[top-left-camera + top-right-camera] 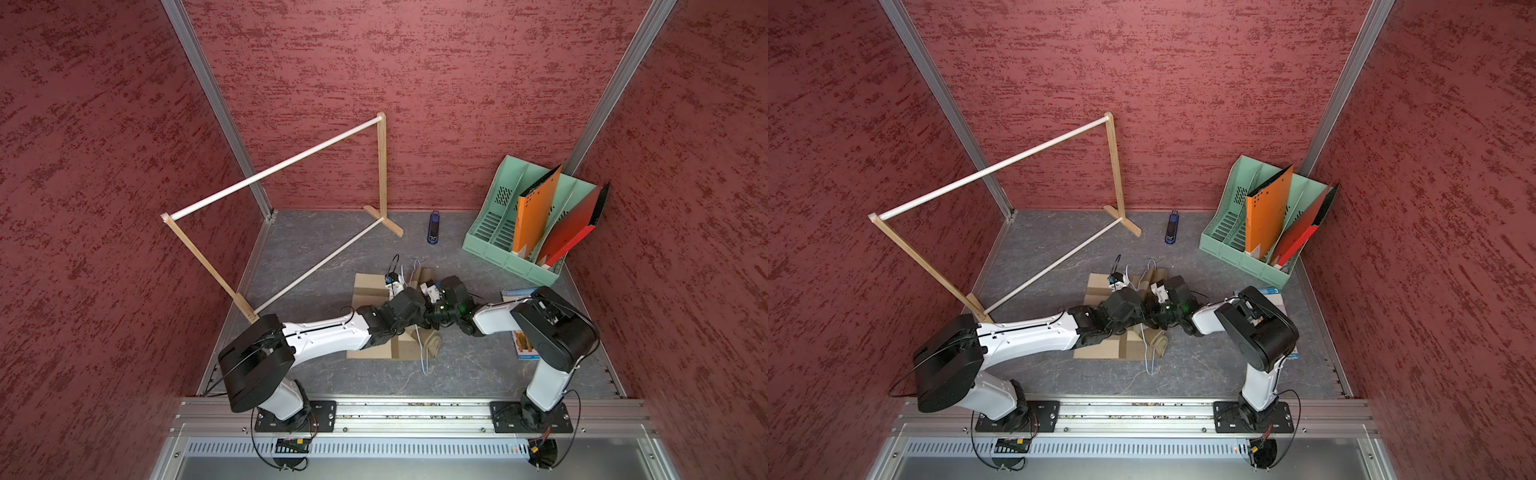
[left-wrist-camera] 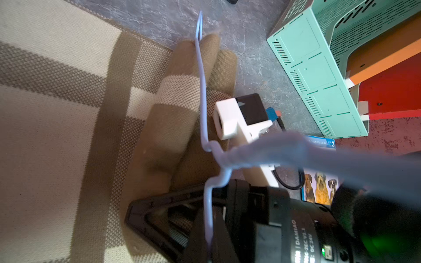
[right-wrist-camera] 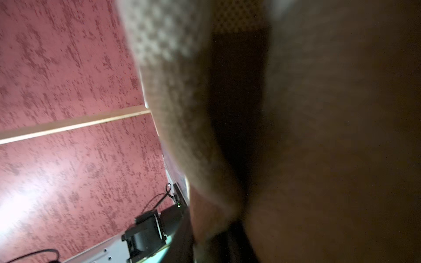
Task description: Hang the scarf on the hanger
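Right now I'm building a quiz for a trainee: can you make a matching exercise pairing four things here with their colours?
Things: 1 scarf; 2 hanger; 3 file tray; 4 clothes rail.
Colours: a mint green; b wood with white rods; c tan-and-cream plaid; d pale blue.
Pairs: 1-c; 2-d; 3-a; 4-b.

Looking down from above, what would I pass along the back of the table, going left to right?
Wooden rack → blue stapler → mint-green file holder, with an orange folder and then a red folder standing in it.
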